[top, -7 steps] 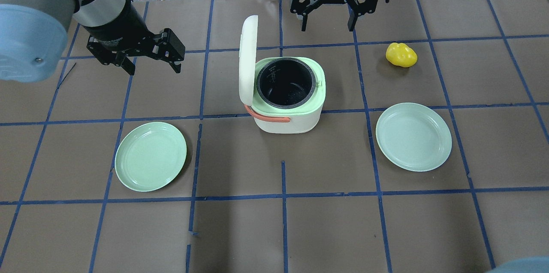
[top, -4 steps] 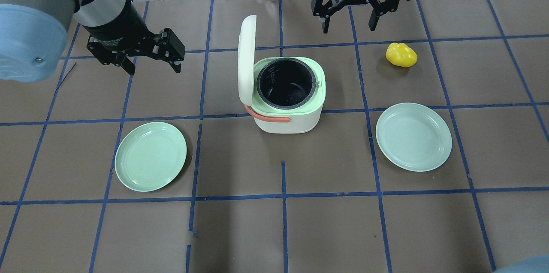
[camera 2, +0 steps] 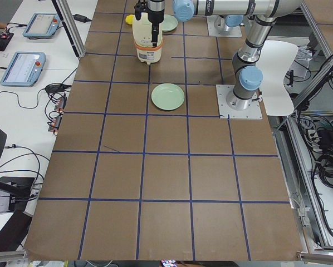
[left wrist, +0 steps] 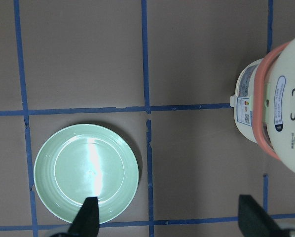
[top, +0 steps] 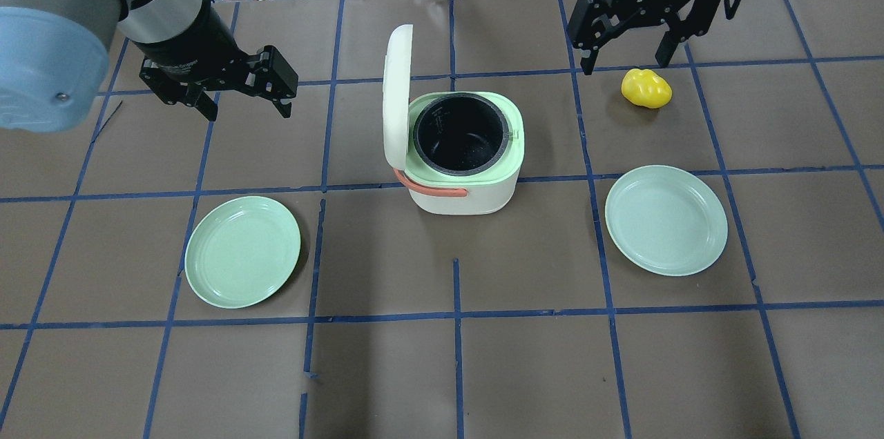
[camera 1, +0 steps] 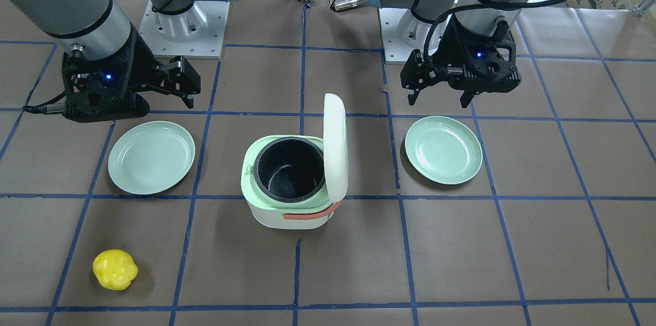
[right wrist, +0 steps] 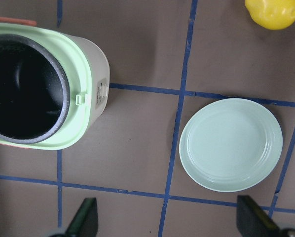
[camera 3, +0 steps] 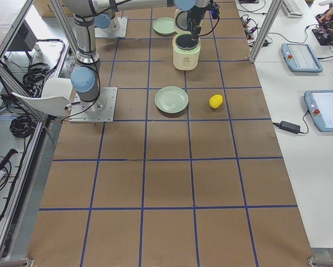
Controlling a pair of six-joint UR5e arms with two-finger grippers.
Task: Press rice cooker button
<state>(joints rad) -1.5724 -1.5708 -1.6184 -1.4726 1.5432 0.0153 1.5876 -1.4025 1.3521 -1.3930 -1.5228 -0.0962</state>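
The rice cooker (top: 463, 177) stood mid-table between the two arms, inboard of each gripper and below both. Its lid (top: 397, 94) stood open and upright on the left arm's side, long axis running away from the robot, its outer face with printed marks (left wrist: 285, 113) turned towards the left gripper (top: 247, 111). A small latch tab (right wrist: 79, 99) on the green rim faced the right gripper (top: 625, 63), which looked slightly the nearer. Which of these was the button I could not tell. Both grippers hung in the air with fingers spread apart, holding nothing. The dark inner pot (top: 461, 135) was empty, as were the left green plate (top: 242, 250) and the right green plate (top: 666, 219). A yellow toy pepper (top: 646, 88) lay on the table just beyond the right gripper
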